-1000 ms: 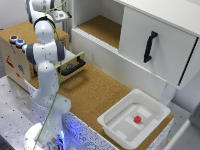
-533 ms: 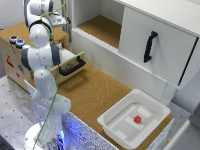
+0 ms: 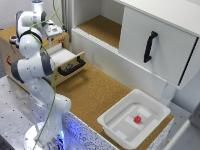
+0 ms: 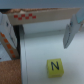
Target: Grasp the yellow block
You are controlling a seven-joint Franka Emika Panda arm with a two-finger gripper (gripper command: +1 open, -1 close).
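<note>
Gripper (image 4: 42, 31) hangs spread above yellow block (image 4: 55, 67) marked "N".

Yellow block (image 4: 55, 67): small cube, dark letter N on top face
Pose: flat, upright
Location: on white surface

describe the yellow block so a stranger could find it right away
Start at the wooden box on the exterior view's left, where the arm reaches over the open drawer with the black handle. The wrist view shows the yellow block lying on the drawer's pale floor. It is the only yellow cube there, marked with a dark letter N.
</note>
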